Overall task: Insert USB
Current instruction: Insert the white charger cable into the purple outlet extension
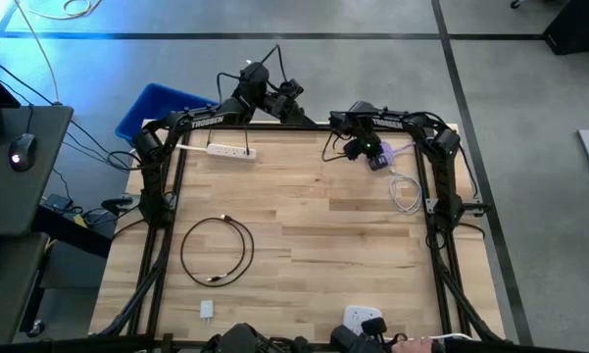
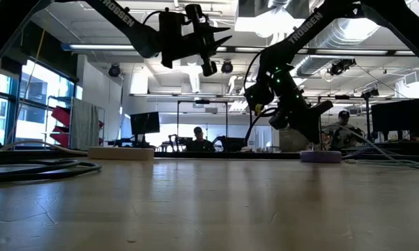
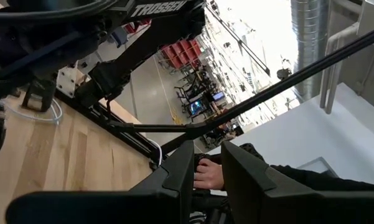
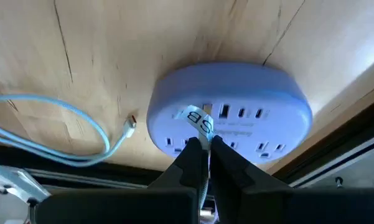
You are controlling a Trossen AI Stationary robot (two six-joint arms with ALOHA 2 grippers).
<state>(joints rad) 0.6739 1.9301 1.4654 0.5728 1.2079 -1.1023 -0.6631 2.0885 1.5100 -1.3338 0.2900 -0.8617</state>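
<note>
Your right gripper [image 4: 208,146] is hovering low over the rounded pale lavender plastic outlet hub [image 4: 230,109] near the far right corner of the light wooden surface [image 1: 314,226]. Its jaws are pinching a thin white USB plug [image 4: 200,124], whose label is showing a "B", just above the hub's ports. Your left gripper [image 2: 208,43] is waiting raised over the far edge, jaws nearly closed on nothing. "TROSSEN" is showing on both arms.
</note>
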